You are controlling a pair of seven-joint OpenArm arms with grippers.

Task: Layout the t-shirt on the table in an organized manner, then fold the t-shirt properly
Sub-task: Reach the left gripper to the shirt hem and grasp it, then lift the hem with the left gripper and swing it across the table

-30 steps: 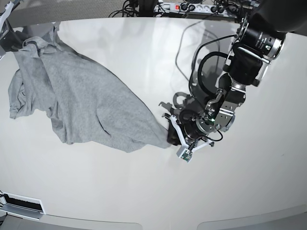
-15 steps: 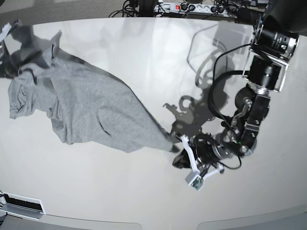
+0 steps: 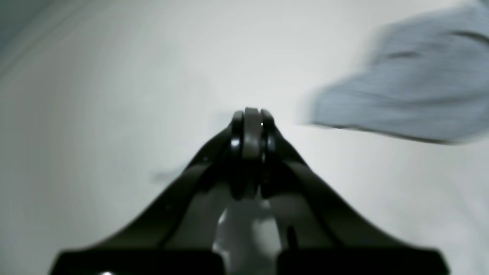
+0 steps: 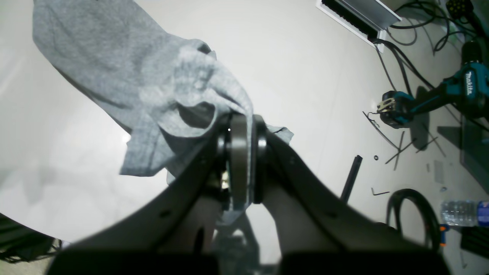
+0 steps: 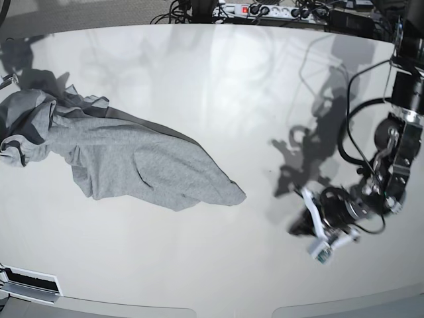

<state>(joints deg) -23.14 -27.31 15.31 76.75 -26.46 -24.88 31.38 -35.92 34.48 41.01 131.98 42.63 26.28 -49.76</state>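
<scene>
Soft heather-grey t-shirt [image 5: 132,165] lies crumpled on the glossy white surface [image 5: 218,93]; right tool [image 4: 241,128] pinches its fabric, left tool [image 3: 250,114] pressed together, empty

grey floor strewn with black cables [image 4: 401,34], a teal drill [image 4: 431,99], a water bottle [image 4: 464,213].

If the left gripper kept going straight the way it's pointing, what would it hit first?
Probably only bare table. The shut left gripper points at white tabletop; the t-shirt lies off to its right. Blur makes depth uncertain.
</scene>
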